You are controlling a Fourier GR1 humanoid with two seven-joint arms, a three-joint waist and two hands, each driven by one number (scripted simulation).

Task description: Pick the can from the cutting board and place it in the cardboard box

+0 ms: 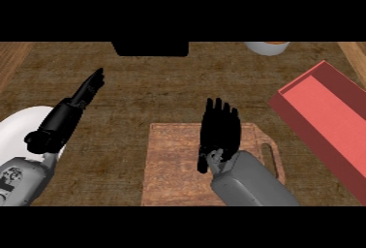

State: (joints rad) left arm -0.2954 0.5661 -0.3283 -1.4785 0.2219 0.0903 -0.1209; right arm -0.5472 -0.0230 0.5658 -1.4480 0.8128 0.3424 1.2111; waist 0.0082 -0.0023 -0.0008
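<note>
The right hand (220, 127) is hovering with straight, open fingers over the cutting board (175, 164) at lower centre, holding nothing. The left hand (80, 99) is resting open at the left. The can cannot be seen; the red box (330, 116) is lying at the right.

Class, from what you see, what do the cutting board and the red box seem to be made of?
Cutting board: probably wood, matte, going by its brown mottled grain and cut-out handle. Red box: maybe cardboard or plastic; flat, plain red walls with no sheen leave it open.
</note>
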